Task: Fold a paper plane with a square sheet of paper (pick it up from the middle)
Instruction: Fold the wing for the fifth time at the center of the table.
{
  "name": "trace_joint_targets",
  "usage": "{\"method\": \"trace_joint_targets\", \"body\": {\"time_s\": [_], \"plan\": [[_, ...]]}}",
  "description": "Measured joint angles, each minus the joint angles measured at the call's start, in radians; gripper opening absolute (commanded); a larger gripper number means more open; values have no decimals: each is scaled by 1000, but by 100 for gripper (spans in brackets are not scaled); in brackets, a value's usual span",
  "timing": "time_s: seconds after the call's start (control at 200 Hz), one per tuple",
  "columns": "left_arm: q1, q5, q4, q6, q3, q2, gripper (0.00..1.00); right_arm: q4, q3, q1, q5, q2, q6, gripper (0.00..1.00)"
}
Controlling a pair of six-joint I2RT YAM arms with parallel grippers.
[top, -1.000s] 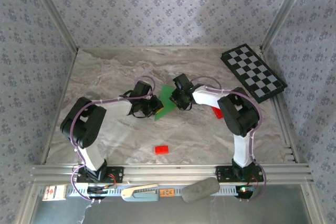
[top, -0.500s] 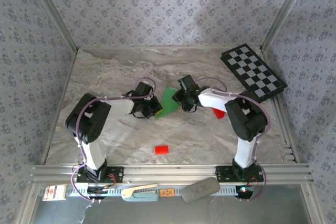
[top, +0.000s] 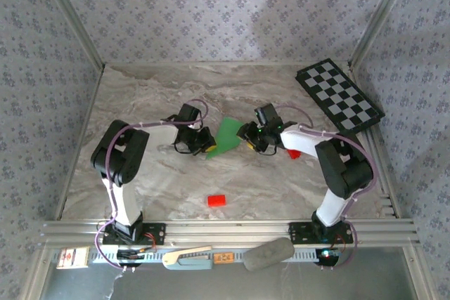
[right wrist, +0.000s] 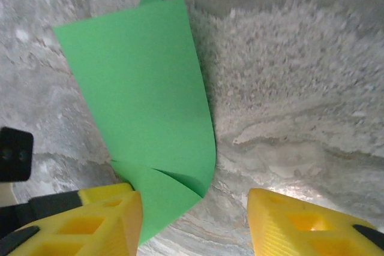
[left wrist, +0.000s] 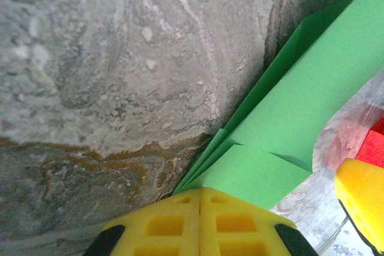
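The green sheet of paper point(top: 226, 135) lies mid-table, folded into several layers that curl upward. My left gripper point(top: 205, 147) sits at its left corner, shut on the folded layers. In the left wrist view the paper point(left wrist: 300, 106) fans out from between the closed yellow tips of that gripper point(left wrist: 201, 193). To the right of the sheet, my right gripper point(top: 247, 138) stands open. In the right wrist view the paper point(right wrist: 144, 88) curls past the left finger point(right wrist: 108, 214). The right finger point(right wrist: 294, 220) stands apart over bare table, and this gripper point(right wrist: 195, 202) holds nothing.
A small red block point(top: 216, 200) lies near the front of the marble table point(top: 140, 96). A red wedge point(top: 292, 152) sits just under the right forearm. The checkerboard point(top: 339, 96) lies at the back right corner. Patterned walls close in three sides.
My right gripper has opened, let go of the paper and drawn back to the right. The left gripper has closed a little tighter on the sheet's corner and barely shifted.
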Motion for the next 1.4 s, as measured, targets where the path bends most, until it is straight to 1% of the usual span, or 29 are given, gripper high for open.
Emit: {"method": "trace_joint_targets", "body": {"time_s": [0.19, 0.475, 0.845, 1.124, 1.399], "plan": [[4, 8, -6, 17, 3, 3, 7, 3, 2, 15, -19, 40, 35, 43], [5, 11, -6, 18, 3, 5, 7, 97, -10, 27, -32, 51, 116, 36], [5, 11, -6, 18, 3, 5, 7, 111, -10, 35, -38, 83, 171, 33], [5, 11, -6, 18, 3, 5, 7, 91, -12, 43, -19, 67, 184, 36], [5, 11, -6, 18, 3, 5, 7, 93, -20, 51, -27, 53, 188, 35]]}}
